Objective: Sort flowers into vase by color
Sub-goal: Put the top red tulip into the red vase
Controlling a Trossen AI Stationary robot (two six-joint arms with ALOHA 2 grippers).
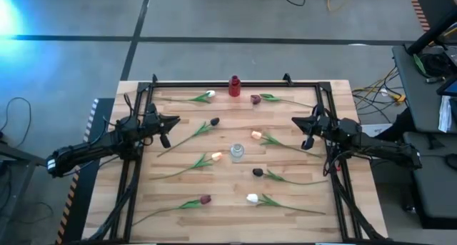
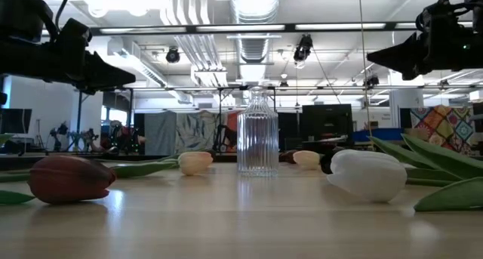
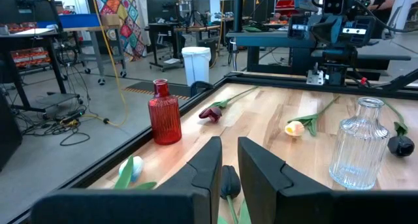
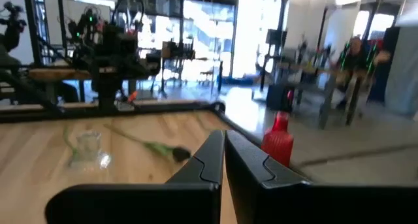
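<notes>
Several artificial tulips lie flat on the wooden table. The far row has a white one and a maroon one. In the middle lie a dark one and two peach ones. A dark one, a maroon one and a white one lie nearer. A red vase stands at the far edge, and a clear ribbed vase stands mid-table. My left gripper hovers left of the dark tulip, with a narrow gap between its fingers. My right gripper hovers at the right side, shut.
A black metal frame runs around the table top. Both arms hang above the table in the low view, the left gripper and the right gripper on either side of the clear vase. Bare wood lies between the tulips.
</notes>
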